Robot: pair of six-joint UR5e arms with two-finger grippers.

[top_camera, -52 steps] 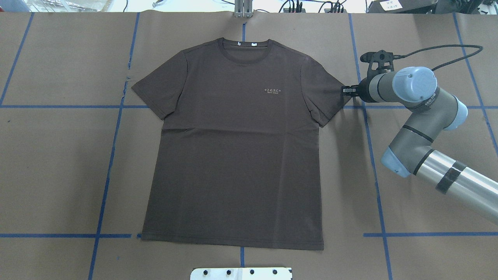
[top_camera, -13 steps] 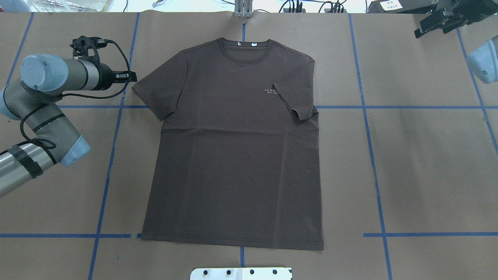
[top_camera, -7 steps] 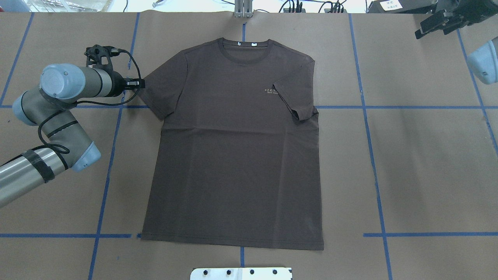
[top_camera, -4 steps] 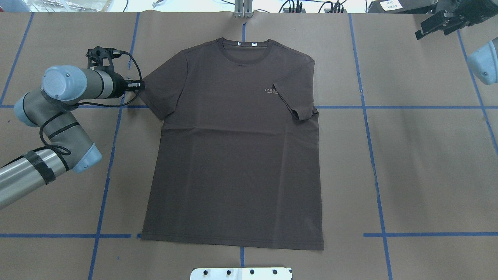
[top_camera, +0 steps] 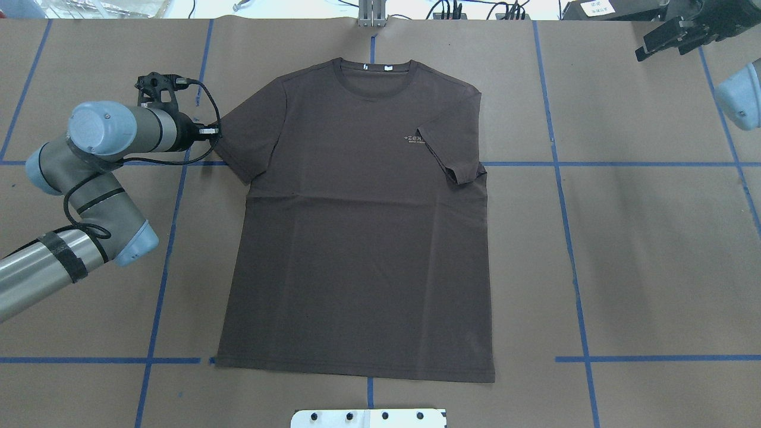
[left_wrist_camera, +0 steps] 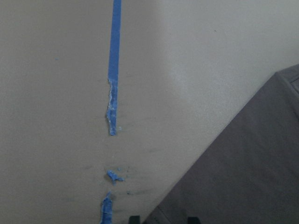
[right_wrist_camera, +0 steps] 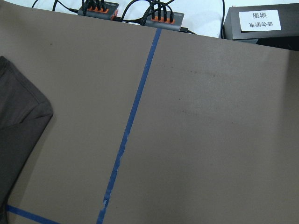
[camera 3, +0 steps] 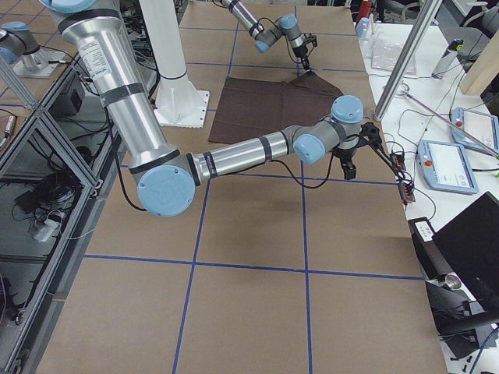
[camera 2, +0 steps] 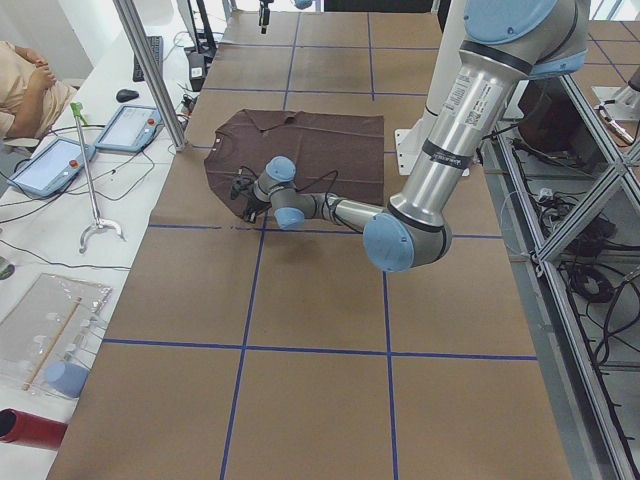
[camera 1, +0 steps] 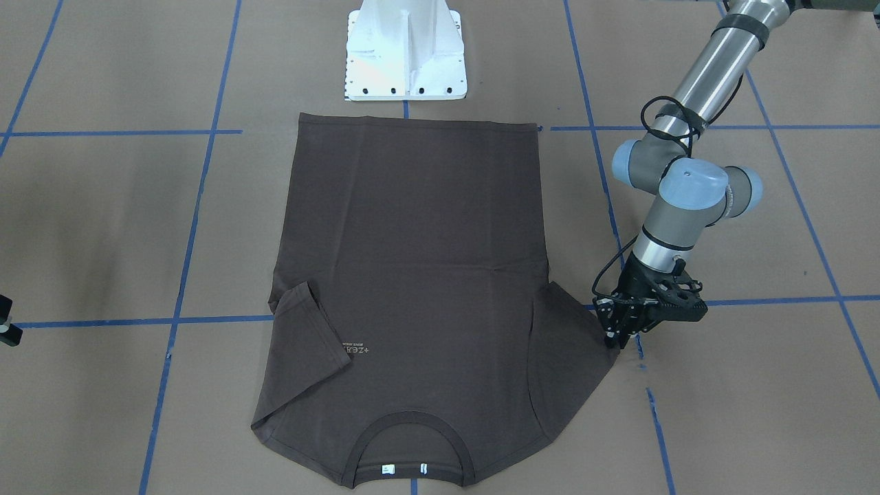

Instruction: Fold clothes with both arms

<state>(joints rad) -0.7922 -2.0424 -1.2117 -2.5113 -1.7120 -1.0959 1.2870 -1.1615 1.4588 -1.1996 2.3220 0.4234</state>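
The dark brown T-shirt [top_camera: 357, 238] lies flat, collar at the far edge, in the overhead view. The sleeve on my right side [top_camera: 452, 154] is folded in over the chest lettering; the sleeve on my left side [top_camera: 250, 137] lies spread. My left gripper [top_camera: 214, 131] is low at that sleeve's outer tip, also in the front view [camera 1: 614, 338]. In the left wrist view its fingertips [left_wrist_camera: 134, 218] stand only a little apart, either side of the sleeve's hem [left_wrist_camera: 243, 177], and it is closing. My right gripper [top_camera: 643, 44] hangs empty over the far right corner and looks open.
The white base plate [camera 1: 405, 51] sits at the shirt's hem end. Blue tape lines [top_camera: 160, 273] cross the brown paper table. Power strips [right_wrist_camera: 100, 8] and a black box lie past the far edge. A metal post [top_camera: 371, 15] stands behind the collar.
The right arm folded its sleeve inward and withdrew to the far right corner. The left arm came in and edged right onto the left sleeve's tip.
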